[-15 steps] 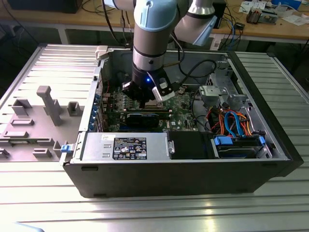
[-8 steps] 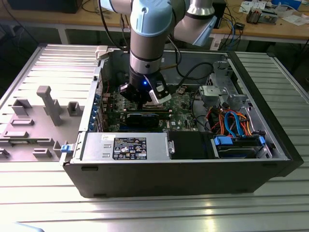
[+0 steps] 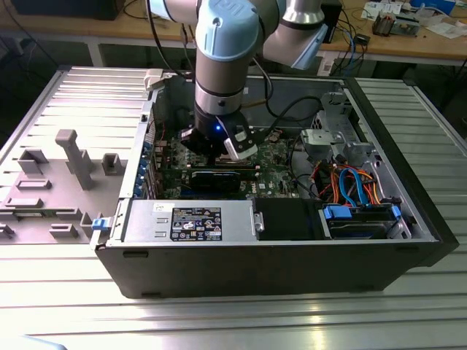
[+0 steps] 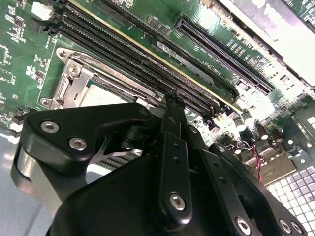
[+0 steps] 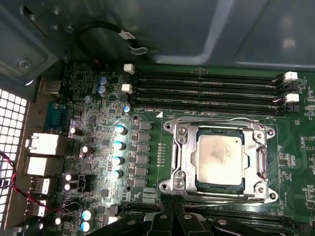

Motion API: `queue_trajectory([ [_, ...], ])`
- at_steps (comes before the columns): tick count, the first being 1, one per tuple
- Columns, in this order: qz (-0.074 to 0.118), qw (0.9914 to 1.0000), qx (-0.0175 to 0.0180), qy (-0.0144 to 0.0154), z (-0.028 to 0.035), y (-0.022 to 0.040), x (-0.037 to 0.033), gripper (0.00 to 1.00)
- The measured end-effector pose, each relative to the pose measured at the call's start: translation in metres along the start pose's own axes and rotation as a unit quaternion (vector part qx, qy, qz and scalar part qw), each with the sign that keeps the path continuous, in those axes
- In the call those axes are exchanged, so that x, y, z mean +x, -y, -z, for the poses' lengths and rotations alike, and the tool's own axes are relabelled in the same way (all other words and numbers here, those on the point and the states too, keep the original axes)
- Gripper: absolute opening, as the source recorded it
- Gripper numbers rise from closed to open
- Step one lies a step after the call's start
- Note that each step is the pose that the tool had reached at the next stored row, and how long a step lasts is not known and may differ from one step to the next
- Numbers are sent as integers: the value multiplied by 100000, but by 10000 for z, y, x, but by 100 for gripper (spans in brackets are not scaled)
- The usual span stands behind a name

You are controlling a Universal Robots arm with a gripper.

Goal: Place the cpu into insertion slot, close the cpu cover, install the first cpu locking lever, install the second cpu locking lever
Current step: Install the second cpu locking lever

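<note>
In the first wrist view the cpu [image 5: 220,156] lies flat in the insertion slot [image 5: 183,184] on the green board, its dull silver top showing. The cpu cover [image 5: 261,162] lies down around it as a silver frame. Thin wire levers [image 5: 216,120] run along two opposite sides of the socket; whether they are hooked I cannot tell. My gripper [image 5: 171,205] stands shut at the socket's edge, beside the second lever [image 5: 231,198]. The second wrist view shows the black gripper [image 4: 170,101] in front of the socket [image 4: 74,81], partly covering it. In the exterior view the gripper [image 3: 219,149] reaches down into the open computer case [image 3: 292,262].
Long black memory slots [image 5: 206,88] run beside the socket, and a long card slot [image 4: 221,54] lies further off. The case holds a power supply [image 3: 190,219], coloured cables [image 3: 350,182] and a drive cage [image 3: 328,138]. A grey fixture plate [image 3: 66,168] stands at the exterior view's left.
</note>
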State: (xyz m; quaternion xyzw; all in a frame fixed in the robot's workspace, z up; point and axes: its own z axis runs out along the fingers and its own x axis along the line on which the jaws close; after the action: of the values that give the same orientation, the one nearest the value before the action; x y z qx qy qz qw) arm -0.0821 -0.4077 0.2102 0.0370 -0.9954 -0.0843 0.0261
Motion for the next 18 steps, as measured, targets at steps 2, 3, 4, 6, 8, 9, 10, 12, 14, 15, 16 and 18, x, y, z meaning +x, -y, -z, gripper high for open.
queue_trajectory([
  [2,26,99999,-513,68,-27,3,18,11],
  [3,34,99998,-582,81,-38,5,26,11],
  [4,46,99998,-633,83,-43,6,27,11],
  [6,49,99997,-783,99,-59,8,27,11],
  [8,50,99995,-945,110,-65,9,28,11],
  [9,68,99994,-1096,119,-68,10,28,11],
  [10,74,99992,-1236,129,-70,10,30,11],
  [12,98,99989,-1463,152,-76,10,31,11],
  [14,115,99981,-1939,191,-89,10,49,11],
  [15,115,99981,-1963,181,-89,9,56,11],
  [16,126,99979,-2023,186,-91,8,56,11],
  [18,131,99977,-2154,202,-101,4,55,11],
])
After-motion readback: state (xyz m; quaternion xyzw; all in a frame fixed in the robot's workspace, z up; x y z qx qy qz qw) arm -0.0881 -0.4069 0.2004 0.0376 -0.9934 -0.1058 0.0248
